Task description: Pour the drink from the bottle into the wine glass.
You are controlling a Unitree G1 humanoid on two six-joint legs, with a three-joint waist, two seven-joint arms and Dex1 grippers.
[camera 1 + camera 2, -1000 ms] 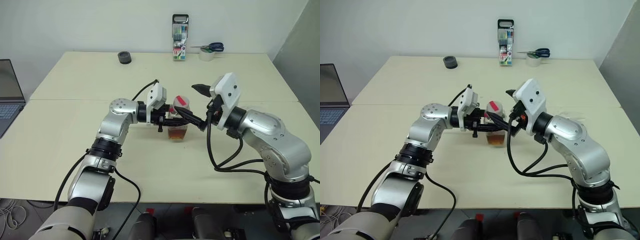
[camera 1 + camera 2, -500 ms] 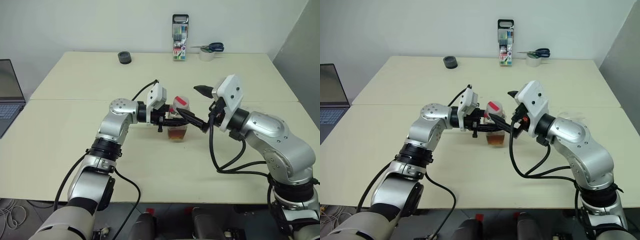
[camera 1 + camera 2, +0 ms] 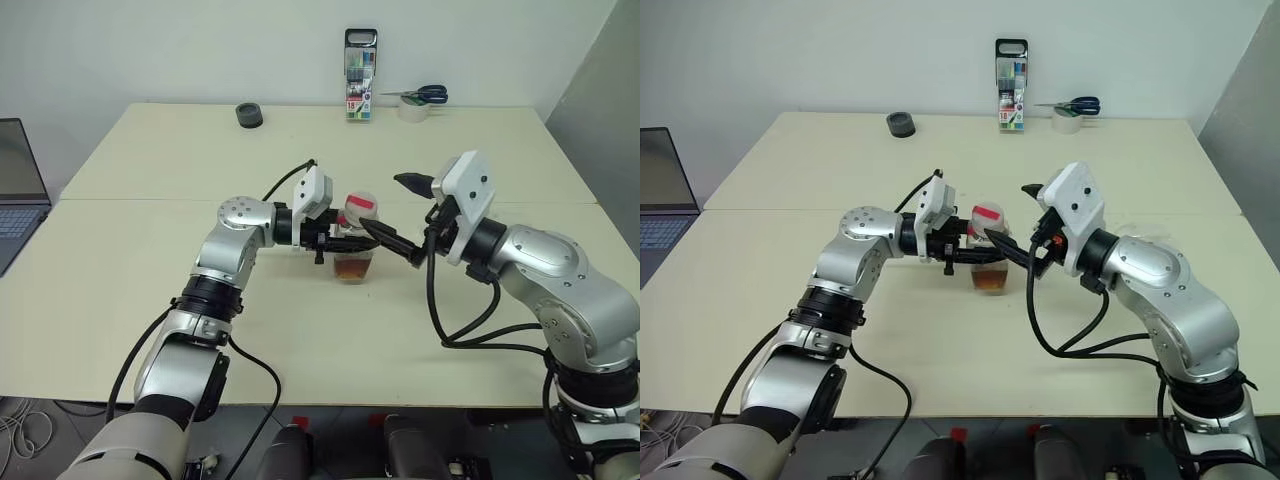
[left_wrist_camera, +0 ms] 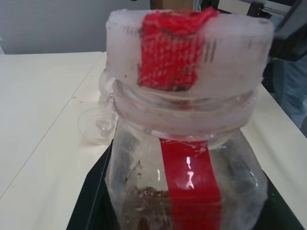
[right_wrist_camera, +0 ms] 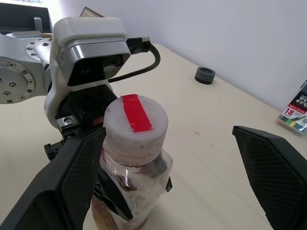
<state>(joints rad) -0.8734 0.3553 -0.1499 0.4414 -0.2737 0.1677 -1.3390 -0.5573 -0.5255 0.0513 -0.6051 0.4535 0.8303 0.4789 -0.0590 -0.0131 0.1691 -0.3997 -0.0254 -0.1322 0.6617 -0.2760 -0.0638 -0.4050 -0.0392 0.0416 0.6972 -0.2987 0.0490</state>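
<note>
The bottle (image 3: 354, 246) is clear plastic with a red strip and a whitish cap (image 5: 136, 123) marked red. It stands at mid-table with my left gripper (image 3: 338, 243) shut on its body from the left. The amber drink (image 3: 353, 268) fills its bottom part. My right gripper (image 3: 396, 212) is open at cap height, its fingers (image 5: 72, 177) spread either side of the cap and apart from it. Past the bottle, the left wrist view has a clear round shape on the table, the wine glass (image 4: 98, 125); I cannot tell if it stands upright.
Along the far edge stand a marker pack (image 3: 361, 75), a tape roll (image 3: 412, 110) with scissors (image 3: 420, 95) on it, and a small black round object (image 3: 249, 115). A laptop (image 3: 18, 190) lies at the left edge.
My right elbow has swung out slightly to the right, while its gripper stays open near the cap. The bottle and left gripper have not moved.
</note>
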